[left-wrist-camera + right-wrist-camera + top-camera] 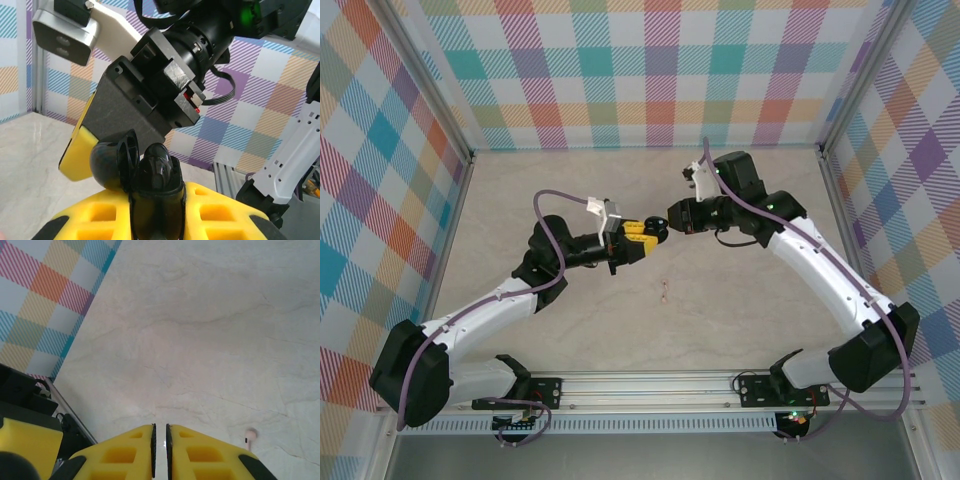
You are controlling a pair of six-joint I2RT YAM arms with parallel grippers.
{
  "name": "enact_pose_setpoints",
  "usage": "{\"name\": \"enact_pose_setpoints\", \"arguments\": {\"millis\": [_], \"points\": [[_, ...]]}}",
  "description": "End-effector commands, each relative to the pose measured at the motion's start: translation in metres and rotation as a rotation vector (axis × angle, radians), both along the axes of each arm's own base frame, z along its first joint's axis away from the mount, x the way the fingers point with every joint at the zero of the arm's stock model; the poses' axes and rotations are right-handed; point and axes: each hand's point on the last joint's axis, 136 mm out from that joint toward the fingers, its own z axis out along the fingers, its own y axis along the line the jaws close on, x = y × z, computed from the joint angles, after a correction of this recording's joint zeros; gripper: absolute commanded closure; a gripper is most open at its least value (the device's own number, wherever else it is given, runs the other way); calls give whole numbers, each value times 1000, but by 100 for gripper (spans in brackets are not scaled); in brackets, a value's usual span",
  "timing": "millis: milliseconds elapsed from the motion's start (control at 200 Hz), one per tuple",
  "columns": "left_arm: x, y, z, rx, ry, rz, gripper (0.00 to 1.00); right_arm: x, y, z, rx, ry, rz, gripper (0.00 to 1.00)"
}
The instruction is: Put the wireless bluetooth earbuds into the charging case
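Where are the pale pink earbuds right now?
The pale pink earbuds lie close together on the table, one just right of the right claw in the right wrist view, not touching its yellow fingers.

We see a pale, marble-veined tabletop (pixel 210 320), smooth with a soft sheen. The black case (pixel 156 185) is glossy plastic. The yellow pads (pixel 200 455) look matt and foam-like. The pink earbuds are smooth plastic, and the rail (pixel 650 384) is brushed metal.

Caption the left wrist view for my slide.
Left gripper holds the open black charging case close to the right gripper.
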Motion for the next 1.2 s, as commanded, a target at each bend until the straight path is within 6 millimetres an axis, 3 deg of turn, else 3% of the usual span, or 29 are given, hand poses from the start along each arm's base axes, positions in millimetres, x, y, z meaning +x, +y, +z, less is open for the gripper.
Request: {"name": "enact_pose_setpoints", "arguments": {"millis": [0,315,550,1195], "points": [[-10,-1,30,-66,-67,-43,83,-2,11,-1,40,-1,71,83],[-6,-5,26,-72,-32,-58,83,-14,23,13,128,-9,164,83],[3,-9,11,-58,28,-46,83,-21,21,27,167,-68,180,83],[18,-16,-21,5,150,-16,82,-25,13,35,171,-152,160,83]]}}
